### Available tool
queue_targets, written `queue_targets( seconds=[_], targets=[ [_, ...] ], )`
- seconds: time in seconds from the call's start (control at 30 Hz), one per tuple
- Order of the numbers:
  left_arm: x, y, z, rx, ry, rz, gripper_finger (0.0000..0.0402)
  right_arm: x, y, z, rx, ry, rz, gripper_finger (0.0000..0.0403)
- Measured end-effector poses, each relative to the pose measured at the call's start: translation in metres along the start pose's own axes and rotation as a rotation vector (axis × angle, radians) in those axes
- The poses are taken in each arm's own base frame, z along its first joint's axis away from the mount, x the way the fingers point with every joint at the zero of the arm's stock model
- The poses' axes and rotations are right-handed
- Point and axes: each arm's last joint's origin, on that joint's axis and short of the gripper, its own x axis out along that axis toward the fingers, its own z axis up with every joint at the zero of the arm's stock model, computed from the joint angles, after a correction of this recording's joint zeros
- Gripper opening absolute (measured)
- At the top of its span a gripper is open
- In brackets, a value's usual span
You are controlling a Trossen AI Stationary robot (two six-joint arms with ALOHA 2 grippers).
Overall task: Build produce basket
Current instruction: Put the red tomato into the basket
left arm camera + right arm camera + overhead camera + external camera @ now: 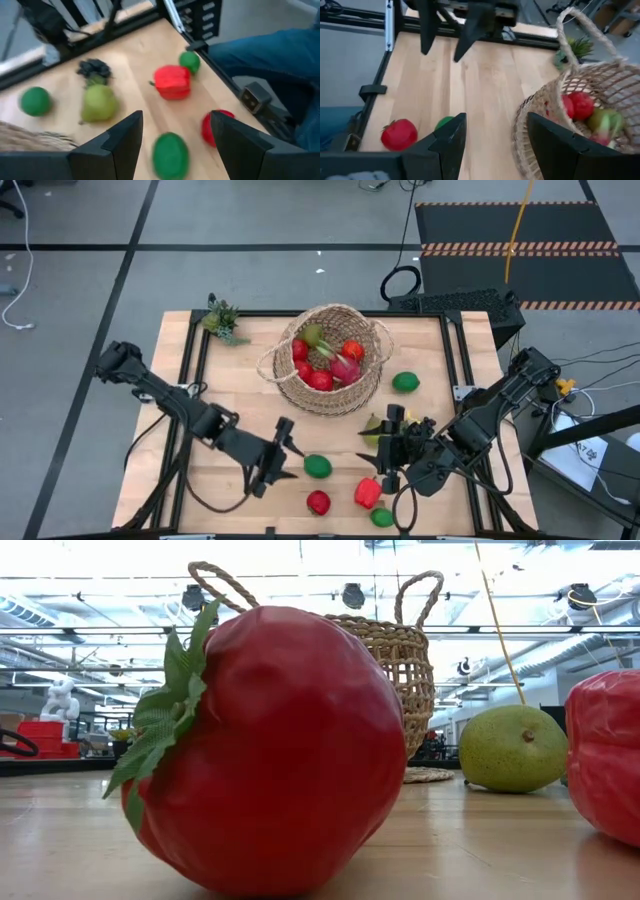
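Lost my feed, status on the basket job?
Left gripper open beside lime. Right gripper open, empty. Basket part filled; seven pieces outside. Nothing blocking.

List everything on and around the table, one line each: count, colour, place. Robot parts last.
basket: one, tan wicker, far middle of the table, several fruits inside.
produce in the basket: red, green and pink pieces; exact count unclear.
green round fruits: three loose; one right of the basket, one at table centre, one at the near edge.
tomato: one, red, near edge.
pepper: one, red, near edge, right of the tomato.
pear: one, yellow-green, near the right gripper.
grapes: one dark bunch, beside the pear.
spiky plant: one, green, far left corner.
left gripper: open, empty, left of the centre green fruit.
right gripper: open, empty, by the pear.
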Motion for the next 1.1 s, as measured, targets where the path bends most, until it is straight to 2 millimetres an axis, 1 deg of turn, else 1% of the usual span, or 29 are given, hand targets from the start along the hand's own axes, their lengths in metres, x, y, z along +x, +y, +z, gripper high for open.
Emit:
queue_targets(
  seconds=[0.23,0.43,0.6,0.7,0.83,0.93,1.1],
  targets=[
    [0.028,-0.027,-0.013,0.006,0.072,-0.014,0.0234,0.000,0.000,0.000,0.008,0.004,0.001,0.0201],
    [0.047,-0.033,-0.025,-0.031,0.130,-0.013,0.0234,0.000,0.000,0.000,-0.023,0.003,0.000,0.0201],
    [0.060,-0.038,-0.033,-0.027,0.157,-0.017,0.0234,0.000,-0.001,0.000,-0.043,0.003,-0.002,0.0201],
    [0.068,-0.043,-0.034,-0.026,0.144,-0.042,0.0235,0.000,-0.001,0.000,-0.042,0.003,-0.003,0.0201],
    [0.079,-0.052,-0.042,-0.013,0.169,-0.062,0.0237,0.000,-0.001,0.000,-0.041,0.003,-0.003,0.0201],
    [0.084,-0.053,-0.046,-0.033,0.176,-0.054,0.0248,0.000,-0.001,0.000,-0.041,0.003,-0.003,0.0201],
    [0.087,-0.049,-0.048,-0.052,0.186,0.009,0.0284,0.000,-0.001,0.000,-0.041,0.003,-0.003,0.0201]
  ],
)
